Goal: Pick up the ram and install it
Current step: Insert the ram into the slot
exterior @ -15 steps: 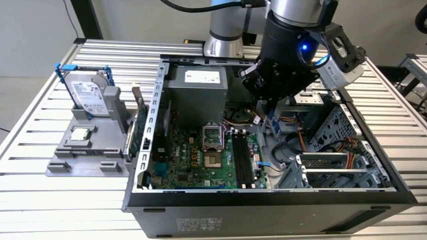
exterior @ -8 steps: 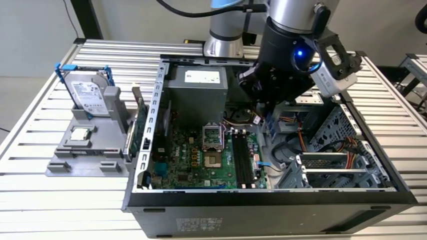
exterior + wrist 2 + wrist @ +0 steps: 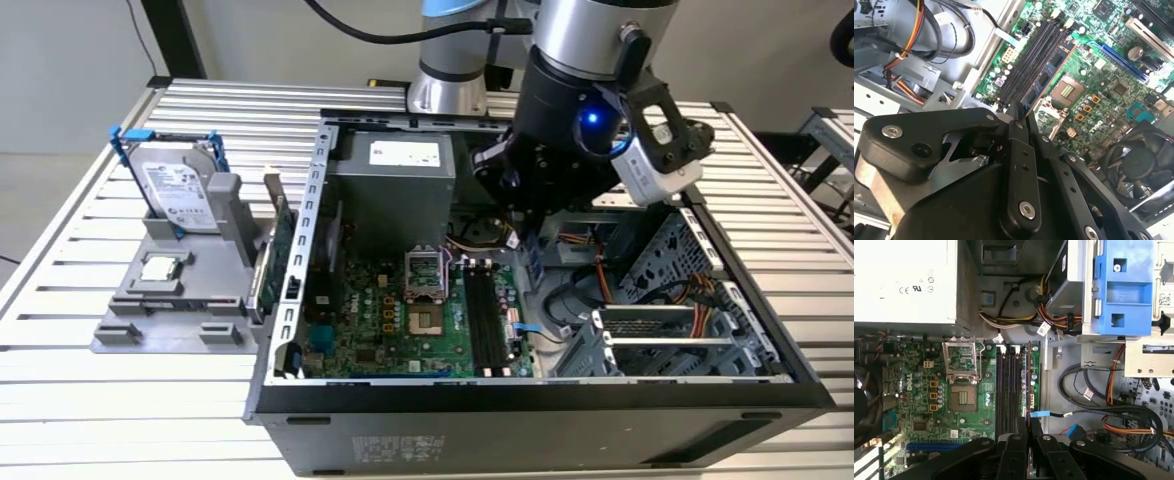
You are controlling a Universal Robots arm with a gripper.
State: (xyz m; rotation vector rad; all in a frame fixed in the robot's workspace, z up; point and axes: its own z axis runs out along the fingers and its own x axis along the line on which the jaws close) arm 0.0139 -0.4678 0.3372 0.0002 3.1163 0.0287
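Ram (image 3: 1046,75), slim dark stick bearing chips, sits clamped in end effector (image 3: 1017,119).

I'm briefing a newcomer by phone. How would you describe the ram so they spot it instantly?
Inside the open computer case, find the green motherboard and its long black memory slots. The ram is the thin stick held on edge by the gripper over them; unlike the slots, it carries chips.

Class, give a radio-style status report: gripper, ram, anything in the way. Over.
Gripper shut on ram. Stick above memory slots, gold edge showing, not seated. Blue-tagged cable lies beside the slots.
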